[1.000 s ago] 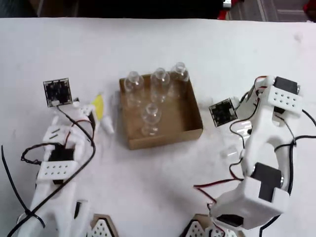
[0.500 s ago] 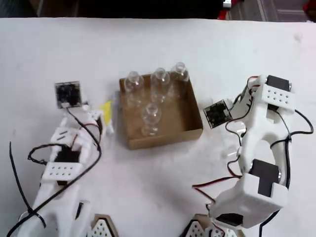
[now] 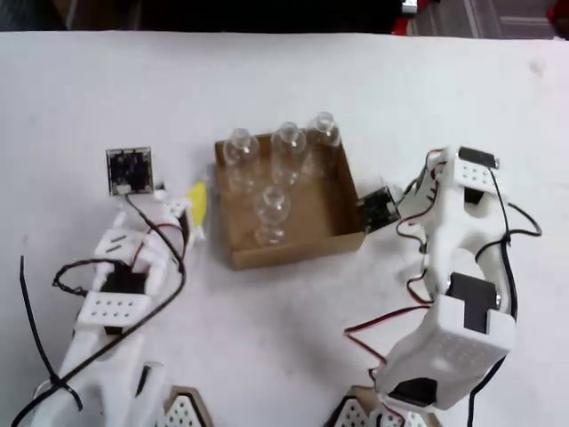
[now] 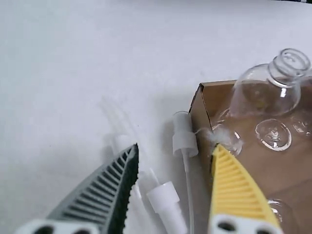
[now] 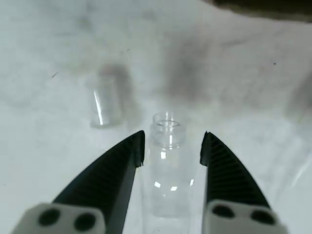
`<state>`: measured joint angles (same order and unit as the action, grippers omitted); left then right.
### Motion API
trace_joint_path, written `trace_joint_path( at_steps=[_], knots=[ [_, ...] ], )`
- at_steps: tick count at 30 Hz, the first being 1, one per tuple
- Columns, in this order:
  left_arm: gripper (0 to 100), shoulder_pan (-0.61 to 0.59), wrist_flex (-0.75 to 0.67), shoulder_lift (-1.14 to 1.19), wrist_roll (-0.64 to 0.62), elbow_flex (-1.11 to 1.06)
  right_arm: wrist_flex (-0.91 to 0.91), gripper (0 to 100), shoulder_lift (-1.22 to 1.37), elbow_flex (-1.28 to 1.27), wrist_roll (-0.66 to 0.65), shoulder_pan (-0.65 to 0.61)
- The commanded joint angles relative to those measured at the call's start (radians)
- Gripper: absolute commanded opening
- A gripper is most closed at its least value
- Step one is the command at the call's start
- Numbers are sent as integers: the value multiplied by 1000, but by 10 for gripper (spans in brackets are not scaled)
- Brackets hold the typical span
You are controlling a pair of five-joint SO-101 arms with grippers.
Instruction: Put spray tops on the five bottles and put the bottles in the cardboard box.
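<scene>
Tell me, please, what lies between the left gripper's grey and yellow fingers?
In the left wrist view, two white spray tops lie on the table there: one by the cardboard box corner, another nearer the left gripper.

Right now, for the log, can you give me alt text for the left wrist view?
The left gripper hangs open over the white table, its grey and yellow fingers either side of two white spray tops lying beside a corner of the cardboard box. An uncapped clear bottle stands in the box.

Four uncapped bottles [image 3: 273, 213] in cardboard box [image 3: 298, 248]
</scene>
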<state>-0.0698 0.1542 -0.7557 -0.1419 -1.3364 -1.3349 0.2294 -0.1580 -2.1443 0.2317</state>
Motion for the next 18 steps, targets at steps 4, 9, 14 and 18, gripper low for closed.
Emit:
trace_joint_path(
  at_steps=[4,9,14,18],
  knots=[
    [226,12,-23,-13,11,31,102,166,-7,-55,12,-12],
    [226,12,-23,-13,11,29,189,132,-7,-101,18,-12],
    [226,12,-23,-13,11,29,194,20,-28,-97,20,-19],
    [226,12,-23,-13,11,29,191,24,-120,-98,49,-35]
  ],
)
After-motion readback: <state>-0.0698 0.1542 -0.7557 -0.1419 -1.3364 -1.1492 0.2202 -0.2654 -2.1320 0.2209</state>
